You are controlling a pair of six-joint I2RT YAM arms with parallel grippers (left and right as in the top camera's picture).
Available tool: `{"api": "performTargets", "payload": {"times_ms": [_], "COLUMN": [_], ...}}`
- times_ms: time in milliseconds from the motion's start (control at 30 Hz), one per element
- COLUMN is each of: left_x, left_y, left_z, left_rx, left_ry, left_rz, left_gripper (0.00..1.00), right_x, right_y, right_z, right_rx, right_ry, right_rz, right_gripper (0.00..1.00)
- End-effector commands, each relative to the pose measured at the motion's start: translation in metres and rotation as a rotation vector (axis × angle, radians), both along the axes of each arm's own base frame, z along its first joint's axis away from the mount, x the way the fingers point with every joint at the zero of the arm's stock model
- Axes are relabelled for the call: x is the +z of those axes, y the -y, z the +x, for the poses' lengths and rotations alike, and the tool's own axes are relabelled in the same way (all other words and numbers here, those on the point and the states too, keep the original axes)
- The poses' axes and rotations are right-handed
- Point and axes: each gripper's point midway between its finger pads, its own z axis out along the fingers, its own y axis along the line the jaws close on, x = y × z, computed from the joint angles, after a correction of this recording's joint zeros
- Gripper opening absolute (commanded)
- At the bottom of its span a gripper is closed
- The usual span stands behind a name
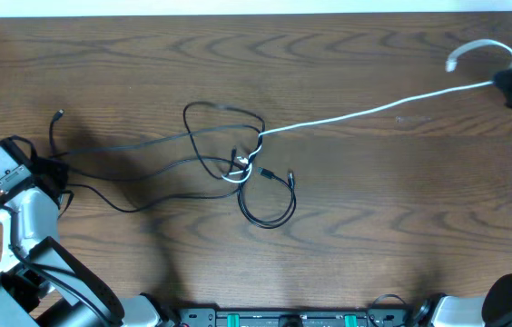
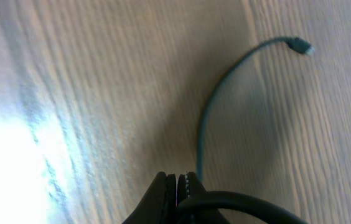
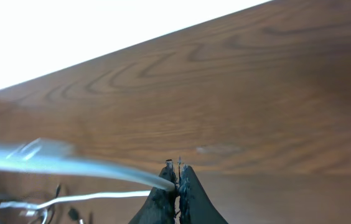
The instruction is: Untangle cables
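Note:
The cables lie tangled mid-table in a small knot (image 1: 241, 167), with black loops (image 1: 268, 207) around it. From the knot, a black cable (image 1: 129, 145) runs left to my left gripper (image 1: 54, 166), which is shut on it. In the left wrist view the shut gripper (image 2: 180, 182) has that black cable (image 2: 205, 118) rising from it to a small plug (image 2: 300, 46). A white cable (image 1: 374, 111) stretches from the knot to my right gripper (image 1: 501, 84) at the far right, and its free end (image 1: 456, 60) curls beyond. The right gripper (image 3: 177, 179) is shut on the white cable (image 3: 88, 165).
The wooden table's far edge (image 1: 256, 14) runs along the top. The left arm's body (image 1: 29, 227) and its own thick black wire (image 2: 244, 202) stand at the near left. The arm bases (image 1: 292, 318) line the front edge.

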Motion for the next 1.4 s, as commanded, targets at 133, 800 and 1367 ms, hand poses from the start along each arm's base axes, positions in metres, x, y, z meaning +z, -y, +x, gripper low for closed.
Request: {"api": "performTargets", "payload": {"times_ms": [133,800,1367], "left_x": [0.003,0.002,0.006], "left_y": [-0.013,-0.01,0.03], "left_z": [-0.013,-0.011,0.02], "left_rx": [0.067,0.055,-0.123], "left_ry": [-0.006,0.001,0.109], "left_rz": [0.022,0.005,-0.119], "left_gripper": [0.07,0.08,0.35], "right_x": [0.008,0.011,-0.006], "right_y": [0.078,0.116,0.075], "right_z": [-0.03,-0.053,-0.037], "right_rx": [-0.2,-0.325,-0.225], "right_ry": [0.019,0.048,-0.014], "right_rz": [-0.043,0.055,0.064], "right_gripper": [0.01,0.01,0.01]}}
